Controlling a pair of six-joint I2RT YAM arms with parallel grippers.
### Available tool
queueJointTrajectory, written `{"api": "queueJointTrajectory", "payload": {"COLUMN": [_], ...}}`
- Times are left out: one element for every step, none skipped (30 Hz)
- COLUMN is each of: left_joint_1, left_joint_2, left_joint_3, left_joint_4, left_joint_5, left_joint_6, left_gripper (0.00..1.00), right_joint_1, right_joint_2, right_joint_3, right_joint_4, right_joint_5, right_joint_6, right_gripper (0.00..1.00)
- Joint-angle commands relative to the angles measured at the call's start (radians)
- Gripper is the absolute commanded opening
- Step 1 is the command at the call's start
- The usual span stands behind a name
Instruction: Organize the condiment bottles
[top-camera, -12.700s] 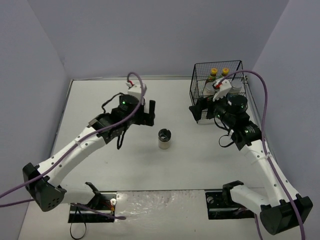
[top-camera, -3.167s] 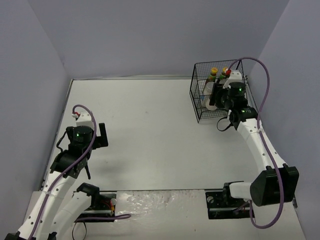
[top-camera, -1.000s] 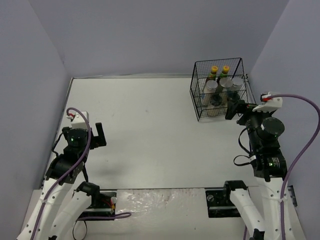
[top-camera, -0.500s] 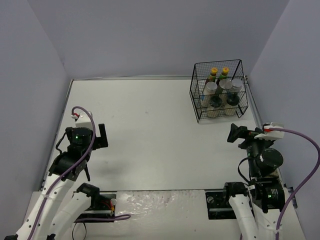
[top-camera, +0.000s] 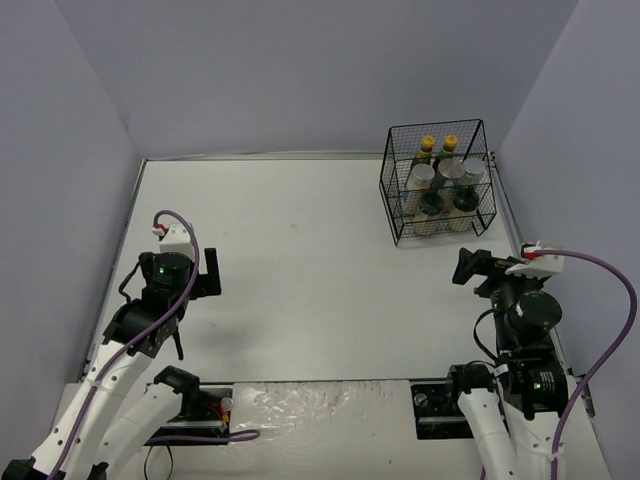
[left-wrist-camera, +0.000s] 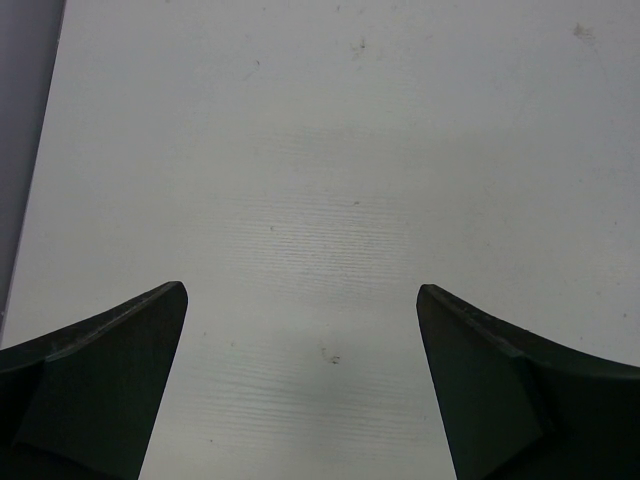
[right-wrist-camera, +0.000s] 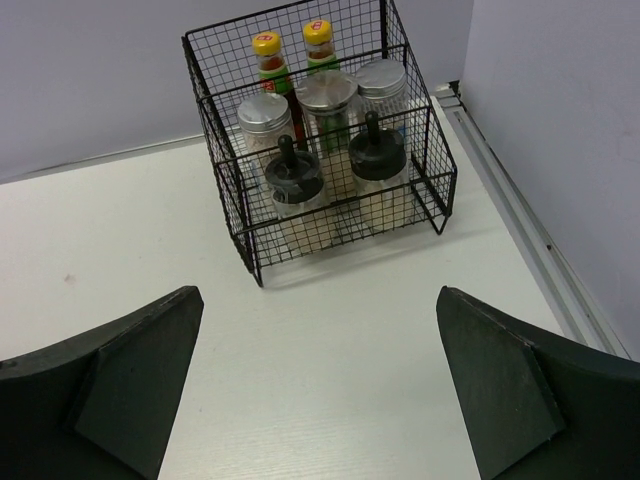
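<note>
The condiment bottles all stand inside the black wire basket (top-camera: 388, 205) at the back right. In the right wrist view, two dark bottles with yellow caps (right-wrist-camera: 266, 55) stand at the back of the basket (right-wrist-camera: 250, 258). Three silver-lidded jars (right-wrist-camera: 327, 92) form the middle row, and two black-capped shakers (right-wrist-camera: 293, 180) stand in front. My right gripper (top-camera: 478, 262) (right-wrist-camera: 320, 290) is open and empty, well short of the basket and facing it. Over the bare table at the left, my left gripper (top-camera: 208, 268) (left-wrist-camera: 300, 290) is open and empty.
The white table (top-camera: 300, 230) is bounded by grey walls at the back and both sides. A raised rail (right-wrist-camera: 530, 240) runs along the right edge beside the basket. The arm bases and cables sit at the near edge (top-camera: 190, 410).
My right arm has drawn back from the basket toward the near edge, gripper still open. The left arm has shifted to the left. A black-capped shaker has moved from the table into the basket.
</note>
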Motion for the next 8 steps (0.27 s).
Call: {"api": "queueJointTrajectory", "payload": {"left_joint_1": [-0.004,-0.004,-0.004,-0.004,-0.003,-0.002,-0.003,-0.004], "left_joint_2": [0.004,0.007,0.009,0.01,0.009,0.009,0.009,0.008], "left_joint_3": [0.026,0.026,0.026,0.026,0.026,0.026,0.026,0.026], "left_joint_4": [0.058,0.058,0.056,0.056,0.055,0.056,0.057,0.058], "left_joint_5": [-0.016,-0.013,-0.012,-0.012,-0.012,-0.013,-0.013,-0.013], "left_joint_6": [0.007,0.007,0.007,0.007,0.007,0.007,0.007,0.007], "left_gripper": [0.97,0.97,0.97,0.97,0.97,0.97,0.97,0.97], "right_joint_1": [-0.006,-0.006,-0.005,-0.004,-0.005,-0.005,-0.004,-0.005], "right_joint_2": [0.034,0.031,0.029,0.027,0.026,0.024,0.022,0.022], "right_joint_3": [-0.003,-0.003,-0.003,-0.003,-0.003,-0.003,-0.002,-0.002], "right_joint_4": [0.06,0.061,0.061,0.061,0.06,0.061,0.061,0.06], "right_joint_5": [-0.019,-0.019,-0.019,-0.018,-0.018,-0.019,-0.021,-0.023], "right_joint_6": [0.002,0.002,0.002,0.002,0.002,0.003,0.003,0.002], "right_gripper": [1.0,1.0,1.0,1.0,1.0,1.0,1.0,1.0]}}
